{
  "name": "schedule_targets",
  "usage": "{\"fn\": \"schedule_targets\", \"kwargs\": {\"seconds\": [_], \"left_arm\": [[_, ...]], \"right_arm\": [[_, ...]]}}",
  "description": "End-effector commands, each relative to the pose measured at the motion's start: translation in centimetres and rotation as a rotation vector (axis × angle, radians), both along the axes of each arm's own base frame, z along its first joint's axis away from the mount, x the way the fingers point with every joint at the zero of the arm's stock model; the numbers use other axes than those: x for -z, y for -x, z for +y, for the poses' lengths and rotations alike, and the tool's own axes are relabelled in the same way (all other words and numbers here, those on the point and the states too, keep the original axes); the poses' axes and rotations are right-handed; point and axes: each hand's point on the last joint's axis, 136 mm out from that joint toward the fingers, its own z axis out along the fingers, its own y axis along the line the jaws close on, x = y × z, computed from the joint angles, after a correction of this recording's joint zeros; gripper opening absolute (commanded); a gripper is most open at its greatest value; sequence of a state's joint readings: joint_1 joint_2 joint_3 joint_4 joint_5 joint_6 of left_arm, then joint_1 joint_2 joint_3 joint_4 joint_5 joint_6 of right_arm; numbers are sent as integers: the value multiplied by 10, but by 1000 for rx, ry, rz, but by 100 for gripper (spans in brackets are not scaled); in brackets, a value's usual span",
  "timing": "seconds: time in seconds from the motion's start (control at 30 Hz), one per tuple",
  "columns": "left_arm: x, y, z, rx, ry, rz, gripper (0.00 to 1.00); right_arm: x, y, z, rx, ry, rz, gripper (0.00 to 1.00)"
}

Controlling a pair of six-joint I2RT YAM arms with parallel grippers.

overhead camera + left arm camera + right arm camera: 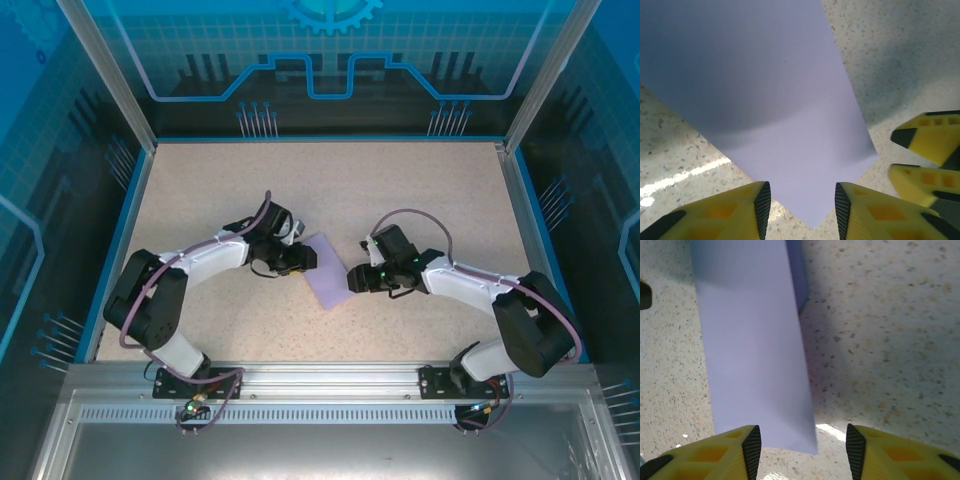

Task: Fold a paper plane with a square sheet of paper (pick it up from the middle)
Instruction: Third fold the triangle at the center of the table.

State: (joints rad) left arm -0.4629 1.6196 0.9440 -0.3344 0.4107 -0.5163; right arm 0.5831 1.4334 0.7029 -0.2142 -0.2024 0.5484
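Note:
The lavender sheet of paper (328, 272) lies flat on the speckled table between my two grippers. In the right wrist view the paper (750, 350) looks like a narrow strip, with a second layer showing at its far edge. My left gripper (305, 258) is open, and a corner of the paper (765, 90) points in between its fingertips (802, 212) without touching them. My right gripper (355, 278) is open too. The strip's near end lies by the left finger (751, 450) of the right gripper (802, 450). The paper plane is not folded yet.
The speckled tabletop (400, 190) is bordered by blue walls and metal posts. Both arms reach inward from their bases at the near edge. The right gripper's yellow fingers (930, 145) show at the right edge of the left wrist view, close to the paper.

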Motion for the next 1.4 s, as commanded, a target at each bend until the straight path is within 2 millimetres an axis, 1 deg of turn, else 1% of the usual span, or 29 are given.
{"fn": "schedule_targets", "kwargs": {"seconds": [0.0,0.07,0.2,0.33,0.47,0.57,0.7,0.93,1.17,1.37], "left_arm": [[5,-11,1,14,-66,-45,37],[13,-13,2,18,-84,-34,35],[21,-13,1,34,-100,-19,32],[26,-12,1,42,-111,-13,30],[32,-11,3,48,-122,-2,29],[37,-11,3,51,-130,4,29],[42,-10,5,57,-146,11,28],[48,-12,5,66,-160,19,27],[53,-11,7,73,-171,28,27],[56,-10,6,77,-172,35,25]], "right_arm": [[-6,-1,2,38,-98,34,53],[-4,-1,3,44,-127,51,53],[0,-1,10,33,-161,83,53],[6,0,15,20,-177,113,52],[7,-1,17,15,-181,120,50],[3,-1,21,6,-204,122,45],[-2,0,24,-1,-223,122,33],[-7,2,29,-15,-233,121,18],[-18,2,36,-29,-240,102,14],[-25,2,48,-57,-238,89,12]]}}
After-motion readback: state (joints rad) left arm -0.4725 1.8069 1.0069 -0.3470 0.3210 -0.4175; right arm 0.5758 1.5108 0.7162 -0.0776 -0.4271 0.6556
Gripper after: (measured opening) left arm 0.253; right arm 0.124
